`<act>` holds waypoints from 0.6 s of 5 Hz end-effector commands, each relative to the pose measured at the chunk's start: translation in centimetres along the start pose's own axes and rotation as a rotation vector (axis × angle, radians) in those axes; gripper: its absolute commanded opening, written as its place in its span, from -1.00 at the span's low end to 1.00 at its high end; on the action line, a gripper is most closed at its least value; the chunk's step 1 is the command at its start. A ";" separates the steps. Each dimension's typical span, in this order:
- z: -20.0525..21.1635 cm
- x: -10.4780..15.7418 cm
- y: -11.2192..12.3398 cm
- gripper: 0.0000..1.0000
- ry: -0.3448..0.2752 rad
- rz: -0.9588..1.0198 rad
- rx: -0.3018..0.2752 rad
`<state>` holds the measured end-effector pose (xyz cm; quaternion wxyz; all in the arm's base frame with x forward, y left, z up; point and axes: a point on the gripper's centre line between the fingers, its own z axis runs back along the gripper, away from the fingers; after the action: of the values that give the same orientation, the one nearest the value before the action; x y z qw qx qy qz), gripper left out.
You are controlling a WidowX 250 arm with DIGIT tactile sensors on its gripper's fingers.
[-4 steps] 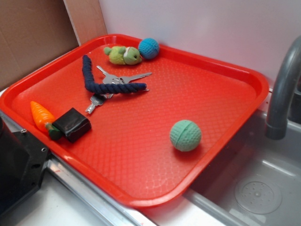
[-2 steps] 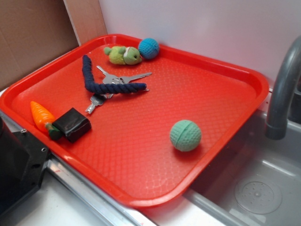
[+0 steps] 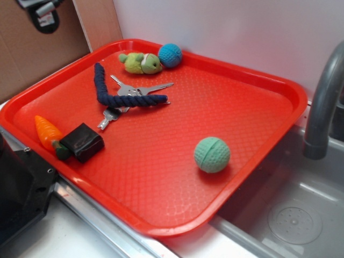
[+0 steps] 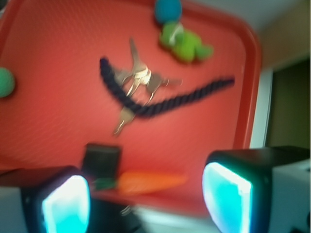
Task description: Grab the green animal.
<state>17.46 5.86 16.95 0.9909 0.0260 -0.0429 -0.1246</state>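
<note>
On the red tray (image 3: 258, 140) from outside, the green animal (image 3: 141, 63) lies at the far rim touching a blue crocheted ball (image 3: 170, 55); keys (image 3: 131, 90), a navy rope (image 3: 118, 91), a carrot (image 3: 45, 131) and a mint ball (image 3: 212, 154) share it. Through the wrist camera, the fingers (image 4: 228, 199) stand spread apart, gripping nothing, well short of the animal (image 4: 184, 42).
</note>
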 end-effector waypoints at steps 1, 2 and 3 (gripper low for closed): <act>-4.8 4.8 6.1 1.00 -0.064 -0.117 0.015; -7.1 7.8 6.7 1.00 -0.117 -0.189 0.035; -10.1 10.3 6.4 1.00 -0.116 -0.259 0.064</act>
<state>28.33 10.25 6.29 0.9650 0.0349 -0.0740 -0.2493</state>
